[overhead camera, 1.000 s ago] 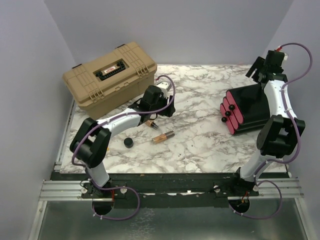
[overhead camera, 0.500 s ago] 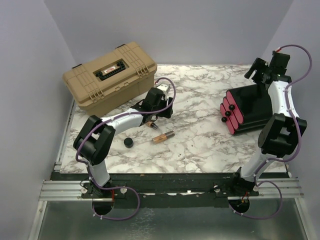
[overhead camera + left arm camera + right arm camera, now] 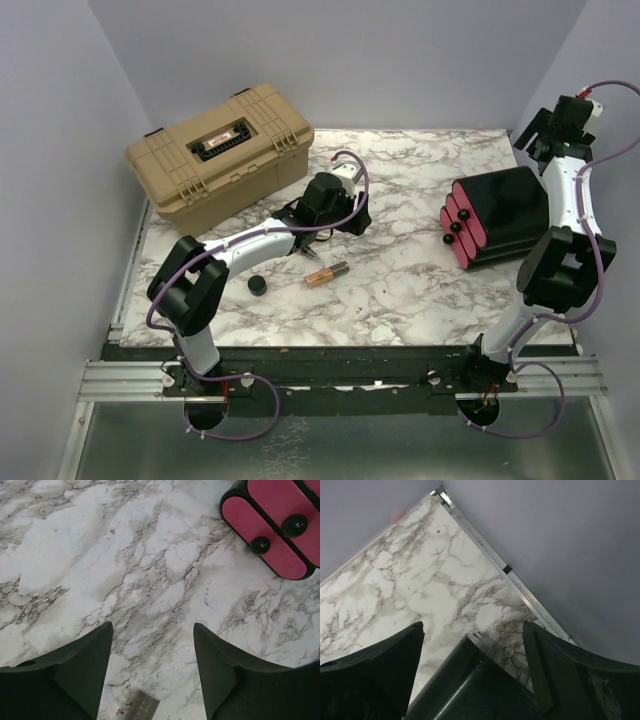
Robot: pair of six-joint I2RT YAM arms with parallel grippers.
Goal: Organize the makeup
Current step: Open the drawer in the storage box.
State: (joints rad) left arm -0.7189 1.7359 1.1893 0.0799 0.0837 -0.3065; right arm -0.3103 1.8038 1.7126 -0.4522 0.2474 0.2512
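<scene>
**Left claw** (image 3: 152, 630): fingers spread, nothing between them but bare marble table (image 3: 125, 570). It grips nothing and touches nothing.

**Right claw** (image 3: 472, 626): fingers spread, held high at the far right corner of the table. A top edge of the black box with pink drawers (image 3: 500, 215) shows low between its fingers. Whether the fingers touch the box cannot be told; no grip on it is seen.

**Task items, relative to the left claw:**
- Copper lipstick tube (image 3: 327, 274): lying flat on the table, behind the claw toward the arm bases, near but apart from it.
- Second tube (image 3: 142, 707): farther back, under the wrist; it is not touched.
- Tiny black round jar (image 3: 259, 284): behind the claw and to its left, farther off than the lipstick tube, beside the forearm.

**Other items:**
- The black box lies ahead of the left claw and to its right, well apart, pink drawer fronts and black knobs facing that claw.
- Tan toolbox (image 3: 220, 155): closed, to the left of the left claw, at the table's far left.
</scene>
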